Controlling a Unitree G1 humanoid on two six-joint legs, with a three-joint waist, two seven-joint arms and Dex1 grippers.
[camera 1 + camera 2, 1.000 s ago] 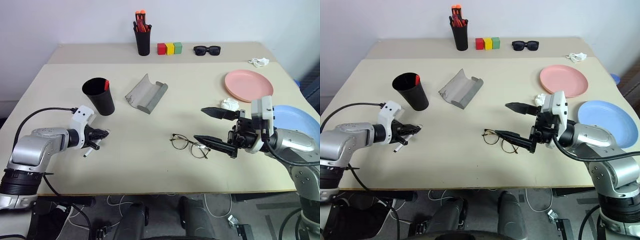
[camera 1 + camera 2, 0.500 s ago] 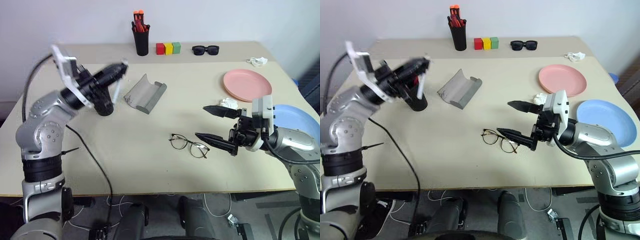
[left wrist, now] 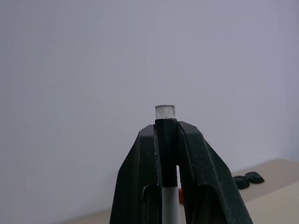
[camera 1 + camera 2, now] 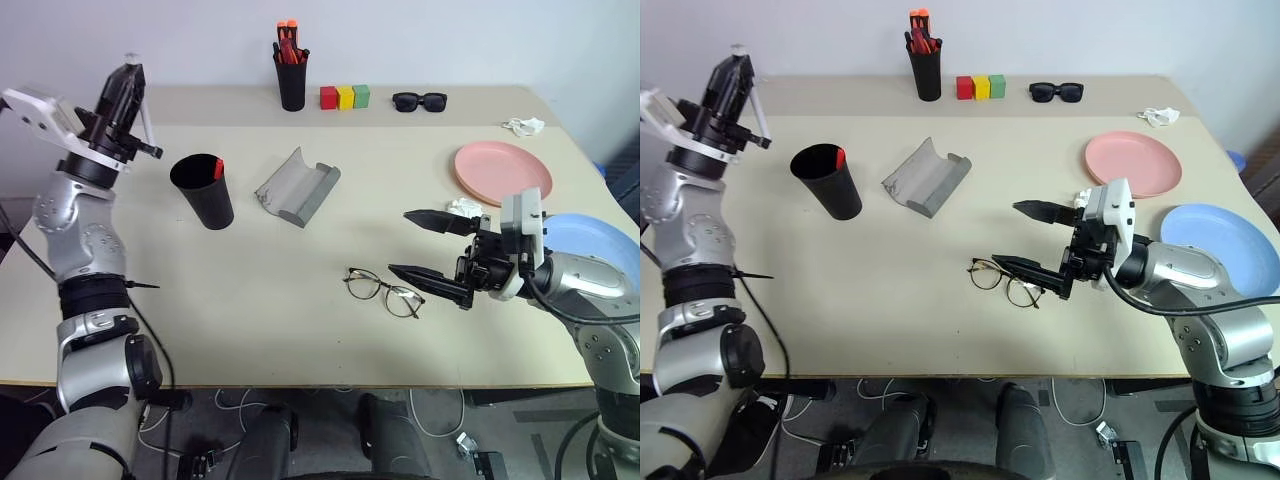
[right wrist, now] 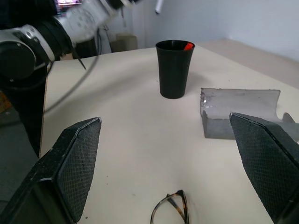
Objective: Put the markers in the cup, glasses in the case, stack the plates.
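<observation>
**Now: second marker lifted, not yet in the cup**

Change since a second ago: my left gripper point(image 4: 126, 82) was low over the near-left table point(image 4: 260, 300) with the white marker point(image 4: 145, 118) pinched close to the surface. It has since swung up and back and now sits high, above and outboard of the cup point(image 4: 203, 190), jaws pointing up toward the wall. Cup, case, glasses and plates have not moved. My read: pick is done, drop is not. The marker needs to tip over and come down above the cup mouth.

Jaws, left: pressed together on the marker. In the left wrist view its black cap point(image 3: 166, 149) sits clamped between the two fingers point(image 3: 140, 186), tip poking out past them, white body trailing back toward the wrist. Grip looks centred; can't judge slip.

Jaws, right: right gripper point(image 4: 420, 245) spread fully wide, holding nothing, touching nothing. It has stayed put. The glasses point(image 4: 381, 291) lie on the table just beside and below the lower finger, on the side toward my left arm; no contact visible.

Task items relative to jaws:
- red-capped marker point(image 4: 216, 168) already in the cup, leaning on the rim.
- case point(image 4: 296, 187) lies open beyond the cup, well apart from both grippers.
- pink plate point(image 4: 500, 170) beyond the right gripper; blue plate point(image 4: 1215, 235) outboard of it, behind my right forearm. Unstacked.

Remaining: one marker, glasses, plates.
</observation>
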